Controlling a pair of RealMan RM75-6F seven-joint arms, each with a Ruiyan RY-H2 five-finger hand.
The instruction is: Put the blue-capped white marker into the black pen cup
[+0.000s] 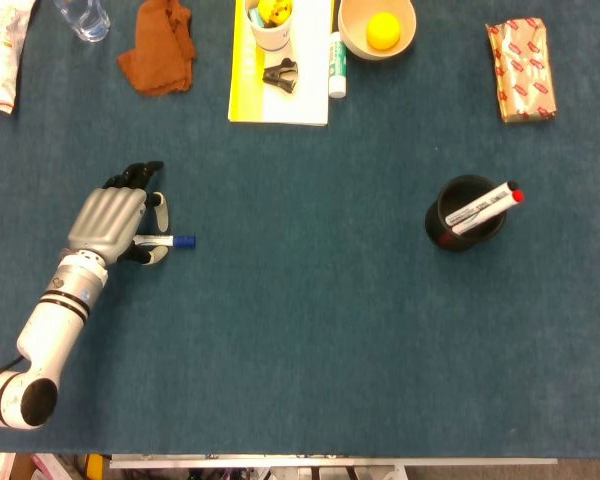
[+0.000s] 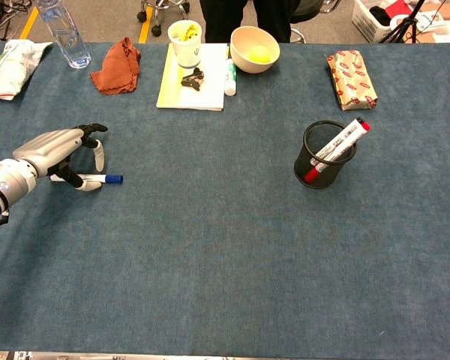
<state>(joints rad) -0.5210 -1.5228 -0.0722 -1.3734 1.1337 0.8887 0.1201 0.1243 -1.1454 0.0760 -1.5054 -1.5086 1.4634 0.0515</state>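
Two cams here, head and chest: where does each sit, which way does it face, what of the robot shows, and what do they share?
Head view: high above the table, looking almost straight down; shows the left hand and its forearm.
Chest view: lower, at the near edge, tilted forward across the table to the floor and chairs beyond; shows the left hand at the left border.
Shared: the left hand over the blue-capped white marker, the black pen cup holding a red-capped marker, the yellow pad. Right hand in neither.
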